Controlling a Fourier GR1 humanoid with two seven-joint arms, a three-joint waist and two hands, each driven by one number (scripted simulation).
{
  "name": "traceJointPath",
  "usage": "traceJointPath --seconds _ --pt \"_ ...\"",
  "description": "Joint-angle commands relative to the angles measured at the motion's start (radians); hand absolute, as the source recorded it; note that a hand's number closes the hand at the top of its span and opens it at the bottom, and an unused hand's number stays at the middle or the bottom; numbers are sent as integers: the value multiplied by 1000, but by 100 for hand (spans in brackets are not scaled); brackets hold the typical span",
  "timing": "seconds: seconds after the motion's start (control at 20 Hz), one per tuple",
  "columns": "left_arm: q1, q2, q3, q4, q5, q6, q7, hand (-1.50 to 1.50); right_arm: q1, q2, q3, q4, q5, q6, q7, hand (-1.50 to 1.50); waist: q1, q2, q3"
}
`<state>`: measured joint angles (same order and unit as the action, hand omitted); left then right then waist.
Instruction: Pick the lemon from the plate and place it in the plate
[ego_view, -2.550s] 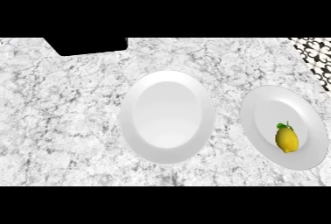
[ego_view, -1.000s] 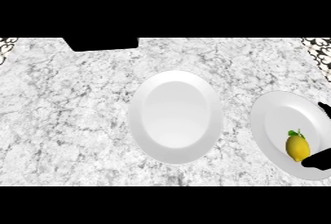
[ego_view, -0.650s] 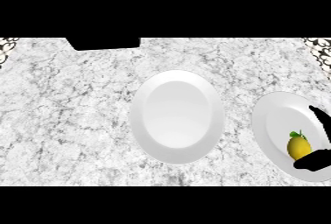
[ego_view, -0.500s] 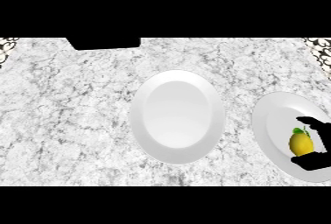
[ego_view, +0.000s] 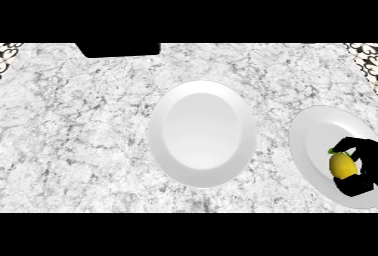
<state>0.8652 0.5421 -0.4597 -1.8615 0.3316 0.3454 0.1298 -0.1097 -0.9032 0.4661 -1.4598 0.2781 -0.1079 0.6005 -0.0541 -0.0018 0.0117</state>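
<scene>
There, lemon (ego_view: 342, 165) on right plate (ego_view: 314, 142).

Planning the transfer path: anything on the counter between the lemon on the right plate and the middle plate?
Nothing visible. The yellow lemon sits on the right white oval plate, with the black right robot hand curled round it. Only bare grey marble counter separates it from the middle white oval plate, which holds nothing.

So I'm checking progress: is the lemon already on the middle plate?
No, the lemon lies on the right plate with the right hand curled round it; the middle plate holds nothing.
</scene>
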Motion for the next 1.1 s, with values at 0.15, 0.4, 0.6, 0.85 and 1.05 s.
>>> traceJointPath --seconds 0.15,0.4,0.6,0.85,1.05 --pt "-272 -83 68 -74 13 3 -44 0 -55 19 -47 -27 81 -140 -58 150 -46 -8 -14" --pt "-174 -30 15 -100 -15 -7 -54 0 -167 293 153 -243 195 -191 53 150 39 -28 -24" --pt "-174 -23 8 -83 -23 -6 -55 0 -259 409 205 -290 307 -251 126 150 44 -47 -33" --pt "-186 -25 22 -86 -6 6 -54 0 -330 570 241 -293 444 -329 254 150 3 -49 -31" --pt "-179 -40 26 -87 12 25 -61 0 -339 698 256 -270 567 -410 360 150 -37 -48 -26"
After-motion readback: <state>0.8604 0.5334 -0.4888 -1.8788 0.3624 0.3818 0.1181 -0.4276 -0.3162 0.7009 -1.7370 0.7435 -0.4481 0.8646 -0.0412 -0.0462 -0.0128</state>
